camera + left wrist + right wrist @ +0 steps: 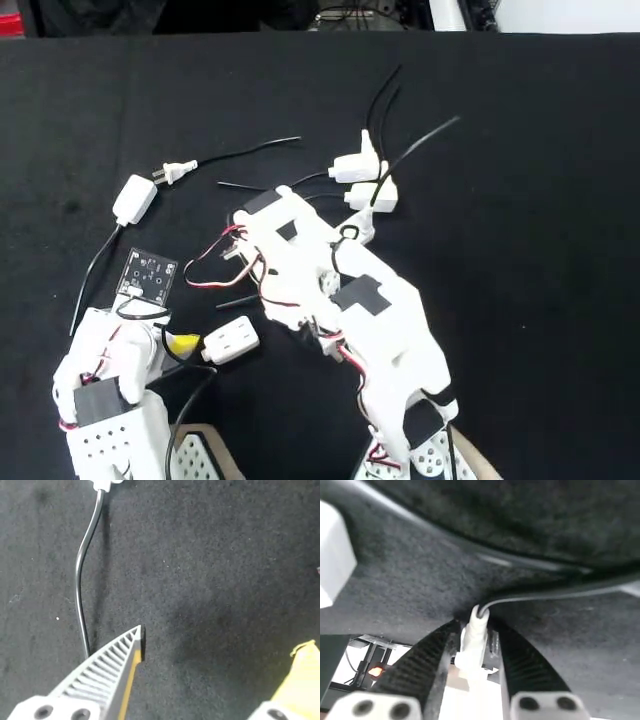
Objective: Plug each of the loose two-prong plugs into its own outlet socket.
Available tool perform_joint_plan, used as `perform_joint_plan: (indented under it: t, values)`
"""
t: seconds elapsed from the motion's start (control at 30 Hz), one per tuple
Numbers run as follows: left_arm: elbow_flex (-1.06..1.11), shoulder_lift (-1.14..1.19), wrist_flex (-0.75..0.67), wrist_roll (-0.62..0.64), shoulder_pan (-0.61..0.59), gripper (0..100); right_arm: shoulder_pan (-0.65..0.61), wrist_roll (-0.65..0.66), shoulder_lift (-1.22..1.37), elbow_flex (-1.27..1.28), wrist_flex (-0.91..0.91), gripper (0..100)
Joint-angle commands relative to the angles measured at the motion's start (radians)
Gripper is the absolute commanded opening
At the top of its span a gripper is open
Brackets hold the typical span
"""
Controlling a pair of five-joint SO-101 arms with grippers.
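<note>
Showing two arms over a black worktop (pixel 520 250). Right hand (pixel 475 632): clenched on a white plug (pixel 476 630), with one ribbed finger on each side of it. The plug's black cable (pixel 545 595) leaves its top and runs off across the cloth. In the high view, this arm's front end lies just beside two white plug bodies (pixel 358 165) that touch each other near the middle of the worktop, with thin black leads fanning away from them. Left hand (pixel 225 642): released, its grey finger (pixel 120 655) and yellow finger (pixel 302 672) well apart above the cloth. A loose two-prong plug (pixel 172 172) lies toward the far left, its prongs pointing at a white socket block (pixel 134 198) just beside it. Another white outlet socket (pixel 231 340), slots upward, rests near the left arm's yellow fingertip (pixel 182 343).
</note>
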Motion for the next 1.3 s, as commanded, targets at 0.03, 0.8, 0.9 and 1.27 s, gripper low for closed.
perform_joint_plan:
  t: [0.03,0.8,0.9,1.27]
  values:
    - [0.019,-0.006,-0.015,-0.008,-0.002,45,-0.006,-0.003,0.016,-0.004,0.025,0.8]
    - [0.019,-0.006,-0.020,-0.006,-0.002,45,-0.095,-0.233,-0.573,0.104,-0.081,1.2]
    - [0.019,-0.006,-0.020,-0.006,-0.002,45,-0.135,-0.324,-0.647,0.203,-0.253,1.2]
    - [0.019,-0.006,-0.020,-0.006,-0.002,45,-0.190,-0.497,-0.989,0.842,-1.069,1.2]
